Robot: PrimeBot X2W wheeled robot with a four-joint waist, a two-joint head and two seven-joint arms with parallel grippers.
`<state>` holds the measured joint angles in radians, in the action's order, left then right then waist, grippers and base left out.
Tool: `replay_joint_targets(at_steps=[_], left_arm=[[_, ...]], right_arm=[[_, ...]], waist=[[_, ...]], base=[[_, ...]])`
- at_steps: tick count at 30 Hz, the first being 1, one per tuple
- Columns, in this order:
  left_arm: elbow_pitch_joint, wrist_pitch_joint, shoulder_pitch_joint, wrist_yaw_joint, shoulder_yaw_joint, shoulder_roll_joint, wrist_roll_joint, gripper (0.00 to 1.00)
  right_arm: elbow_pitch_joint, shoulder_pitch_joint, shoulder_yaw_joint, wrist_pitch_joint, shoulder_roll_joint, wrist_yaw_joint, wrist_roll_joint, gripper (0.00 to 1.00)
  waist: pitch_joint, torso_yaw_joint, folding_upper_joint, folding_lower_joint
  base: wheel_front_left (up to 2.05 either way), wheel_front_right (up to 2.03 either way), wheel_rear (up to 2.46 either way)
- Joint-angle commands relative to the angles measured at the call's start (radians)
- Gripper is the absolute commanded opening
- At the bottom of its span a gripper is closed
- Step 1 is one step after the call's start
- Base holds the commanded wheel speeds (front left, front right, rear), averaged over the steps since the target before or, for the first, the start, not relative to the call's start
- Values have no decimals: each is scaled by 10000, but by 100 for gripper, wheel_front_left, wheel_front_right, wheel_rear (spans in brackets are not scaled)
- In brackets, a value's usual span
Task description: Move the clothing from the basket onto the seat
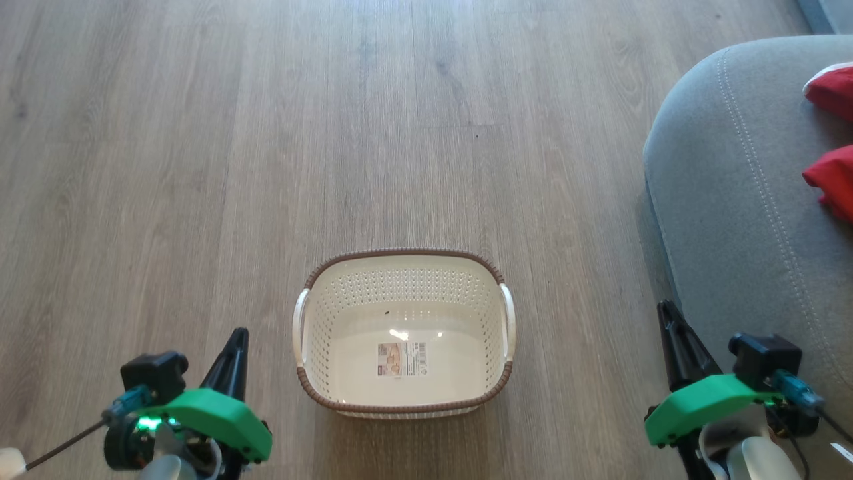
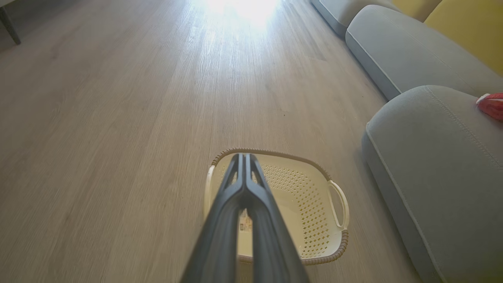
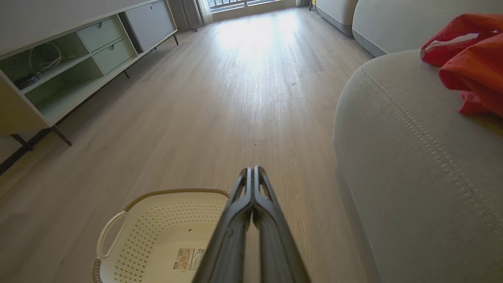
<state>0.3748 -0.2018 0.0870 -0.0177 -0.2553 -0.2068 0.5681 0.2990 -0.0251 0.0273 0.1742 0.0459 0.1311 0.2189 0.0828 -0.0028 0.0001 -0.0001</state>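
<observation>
Looking down from the head camera, I see the basket (image 1: pixel 406 253) standing on the floor with nothing inside but its barcode sticker (image 1: pixel 401 359). The clothing (image 1: pixel 833 93) lies on the seat (image 1: pixel 726 200), up at the right: 2 red bunches, the farther one showing white trim, both well apart from the basket. By my reading the task looks finished.

The left gripper (image 1: pixel 234 343) sits at the lower left with its 2 fingers pressed together on nothing, and the left wrist camera confirms the tips meet (image 2: pixel 244 157). The right gripper (image 1: pixel 668 320) is just beside the seat's rounded edge, likewise pressed together and empty, as its own camera shows (image 3: pixel 251 171).

If I had to handle the clothing again, I would expect it to be light, limp and harmless to squeeze. It should drape and trail from any grip, so I would pinch a raised fold near the middle of a bunch, not the trim.

The floor (image 1: pixel 200 133) is pale wood-look planking, flat and smooth, with bright window glare farther off. An open shelf unit (image 3: pixel 59 70) stands along the wall opposite the seating, and another grey cushion (image 2: pixel 404 51) lies beyond the seat.
</observation>
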Motion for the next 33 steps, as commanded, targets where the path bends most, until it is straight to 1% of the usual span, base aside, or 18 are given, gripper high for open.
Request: replay_joint_targets(at_steps=[1,33], left_arm=[[-360,86,401,92,281,-16,280,0],[-632,979,346,497,1275,444,3224,0]], right_arm=[[-349,-344,56,-107,38,-1,389,0],[-406,-483,275,-898,54,-1,4334,0]], waist=[[-13,1,-1,1],[-241,9,-1,1]], base=[[0,0,0],[0,0,0]])
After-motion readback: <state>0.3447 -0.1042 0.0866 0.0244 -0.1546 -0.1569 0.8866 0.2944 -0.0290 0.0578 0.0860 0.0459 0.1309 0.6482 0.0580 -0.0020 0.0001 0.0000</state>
